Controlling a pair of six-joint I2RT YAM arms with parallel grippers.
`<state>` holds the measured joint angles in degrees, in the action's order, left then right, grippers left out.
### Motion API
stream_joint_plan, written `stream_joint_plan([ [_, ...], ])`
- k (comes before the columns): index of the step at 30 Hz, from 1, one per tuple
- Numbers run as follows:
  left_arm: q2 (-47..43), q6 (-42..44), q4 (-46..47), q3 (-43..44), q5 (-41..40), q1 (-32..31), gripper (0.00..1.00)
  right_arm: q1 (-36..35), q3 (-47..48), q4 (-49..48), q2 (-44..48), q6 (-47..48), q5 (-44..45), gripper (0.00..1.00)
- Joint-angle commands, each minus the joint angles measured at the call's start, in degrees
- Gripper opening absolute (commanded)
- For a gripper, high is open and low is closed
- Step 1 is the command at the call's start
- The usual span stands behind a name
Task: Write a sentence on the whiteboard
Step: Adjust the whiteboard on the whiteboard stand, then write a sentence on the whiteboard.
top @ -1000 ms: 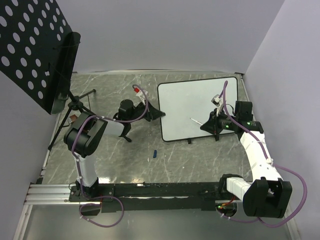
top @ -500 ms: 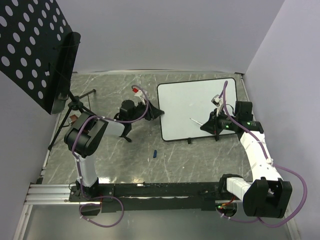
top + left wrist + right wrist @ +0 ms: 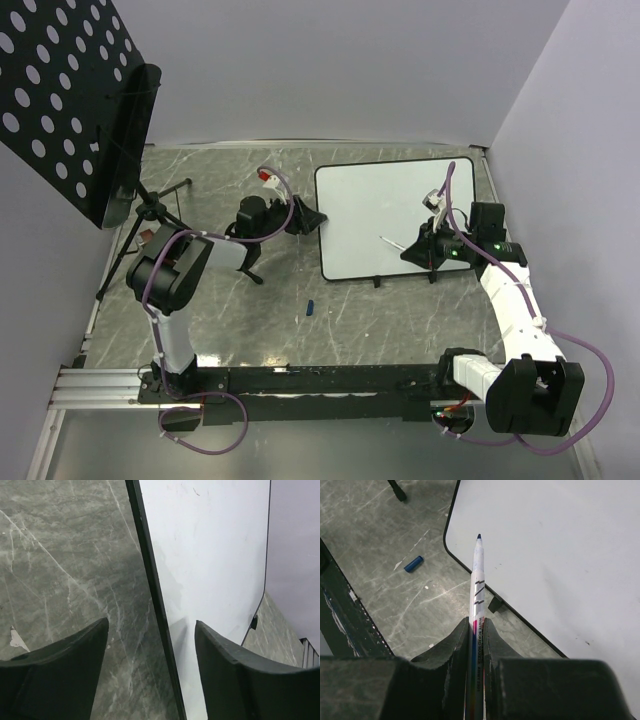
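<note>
- My right claw is clamped narrow on a marker; the marker is uncapped and its tip points out over the whiteboard; I cannot tell whether the tip touches the surface.
- The whiteboard stands propped on its feet on the worktop, right of centre and ahead of the right arm; its face looks blank in every view, with no writing that I can see.
- My left claw stands wide, one finger on each side of the board's black left rim; I cannot tell whether either finger presses the rim.
- A small blue cap lies loose on the worktop near the board's near-left corner, apart from both arms.
- I judge the step in hand to be the setup for the first letter; the marker is ready and nothing is written.
- Next move, as I see it: draw the open left claw back from the rim; carry the tip toward the board's left side to leave room for the line; lower gently until ink takes, since too much pressure could shove the board.
</note>
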<state>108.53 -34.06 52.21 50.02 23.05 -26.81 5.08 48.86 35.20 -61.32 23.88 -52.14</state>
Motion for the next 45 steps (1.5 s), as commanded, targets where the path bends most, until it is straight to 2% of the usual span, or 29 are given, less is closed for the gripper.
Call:
stream_joint_plan([
  [1,-3.8,0.8,1.8,1.3,1.0,-0.1,0.77,0.4,2.5,-0.5,0.3,1.1,-1.0,0.00],
  [6,-6.4,-0.1,0.8,1.0,2.0,0.2,0.82,0.4,2.4,-0.5,0.3,1.1,-0.9,0.00],
  [7,-6.8,-0.5,0.1,1.2,2.0,0.4,0.89,0.4,2.3,-0.6,0.3,1.1,-0.8,0.00],
  [9,-8.3,-1.3,-1.8,1.2,2.1,0.7,0.92,0.4,2.3,-0.5,0.3,1.0,-0.8,0.00],
  [17,-17.7,-0.1,-13.6,2.0,-1.0,1.8,0.99,0.4,1.5,-1.3,2.3,0.7,0.5,0.00],
  [24,-26.3,5.1,-26.5,4.6,-3.4,1.7,0.97,0.4,3.1,0.9,3.2,0.9,0.5,0.00],
  [31,-32.1,11.3,-43.3,9.4,-6.3,1.8,0.97,0.2,11.1,8.6,2.1,4.2,2.9,0.00],
  [35,-35.7,12.7,-46.7,9.2,-7.5,2.0,0.97,-0.3,13.0,10.1,3.0,3.6,4.1,0.00],
  [40,-41.2,14.1,-48.9,5.2,-5.4,3.6,0.97,-1.7,14.5,10.6,4.4,3.8,6.5,0.00],
  [45,-46.2,18.1,-51.7,2.1,-7.7,3.6,0.97,-2.1,14.5,9.2,6.6,4.1,8.0,0.00],
])
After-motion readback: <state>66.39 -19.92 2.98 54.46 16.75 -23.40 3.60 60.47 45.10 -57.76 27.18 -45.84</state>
